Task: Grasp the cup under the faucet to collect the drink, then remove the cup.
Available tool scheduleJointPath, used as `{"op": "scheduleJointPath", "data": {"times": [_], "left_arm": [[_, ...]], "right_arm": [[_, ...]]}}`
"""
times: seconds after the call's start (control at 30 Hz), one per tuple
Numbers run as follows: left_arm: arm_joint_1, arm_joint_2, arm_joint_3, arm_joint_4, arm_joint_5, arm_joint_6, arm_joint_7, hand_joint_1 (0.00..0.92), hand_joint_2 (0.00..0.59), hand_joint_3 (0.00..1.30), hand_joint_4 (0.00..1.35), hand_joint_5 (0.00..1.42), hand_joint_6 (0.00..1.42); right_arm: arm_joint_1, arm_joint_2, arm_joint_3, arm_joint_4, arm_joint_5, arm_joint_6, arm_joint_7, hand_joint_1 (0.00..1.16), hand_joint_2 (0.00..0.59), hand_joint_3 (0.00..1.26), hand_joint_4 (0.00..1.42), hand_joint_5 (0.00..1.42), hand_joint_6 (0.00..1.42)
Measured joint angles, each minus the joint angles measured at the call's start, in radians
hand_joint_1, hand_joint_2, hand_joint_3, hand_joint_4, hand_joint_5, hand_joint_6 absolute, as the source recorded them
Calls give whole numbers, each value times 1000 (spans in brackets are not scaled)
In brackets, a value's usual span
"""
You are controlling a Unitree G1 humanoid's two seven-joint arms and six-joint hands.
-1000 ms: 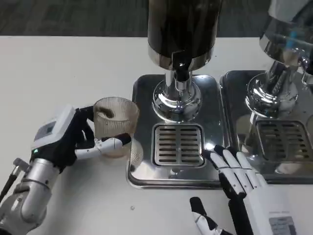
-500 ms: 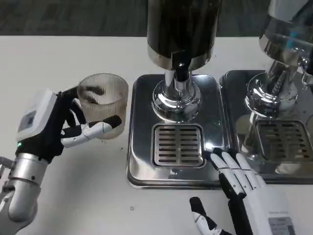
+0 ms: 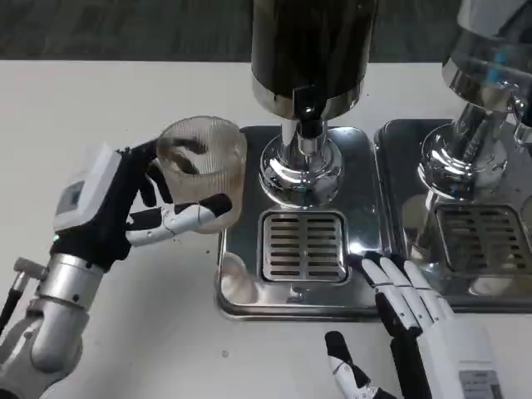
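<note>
Left hand holds the ribbed cup at the left edge of the drip tray.

The left hand [image 3: 125, 212] wraps the clear ribbed cup [image 3: 202, 170] from its left side, thumb across the near wall and fingers behind it, so the cup stands upright in the grip. The cup overlaps the left rim of the steel drip tray [image 3: 237, 287], to the left of the black faucet [image 3: 308, 116] and the slotted grate [image 3: 303, 246], not beneath the spout. The right hand [image 3: 420, 320] hovers and holds nothing, fingers apart, its fingertips at the tray's near right corner. A second dispenser [image 3: 478, 100] stands on the right.
</note>
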Motion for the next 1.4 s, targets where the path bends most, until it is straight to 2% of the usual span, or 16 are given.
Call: {"op": "scheduleJointPath", "data": {"times": [0.27, 0.5, 1.1, 1.4], "left_arm": [[-58, -50, -43, 25, 28, 25, -34, 393, 157, 567, 660, 888, 1041], [-81, -75, -74, 56, 47, 54, -47, 381, 156, 567, 654, 888, 1030], [-84, -79, -115, 91, 67, 84, -53, 377, 155, 567, 645, 872, 1009], [-113, -101, -152, 115, 76, 122, -76, 365, 164, 553, 631, 854, 963]], "right_arm": [[24, 16, 1, 0, -2, 1, -15, 451, 428, 196, 141, 107, 228], [38, 24, 1, -2, -8, 2, -27, 452, 428, 197, 142, 111, 241], [37, 46, -1, -3, -20, 3, -39, 453, 428, 200, 142, 122, 250], [36, 52, -1, -2, -20, 3, -51, 453, 428, 200, 142, 122, 259]]}}
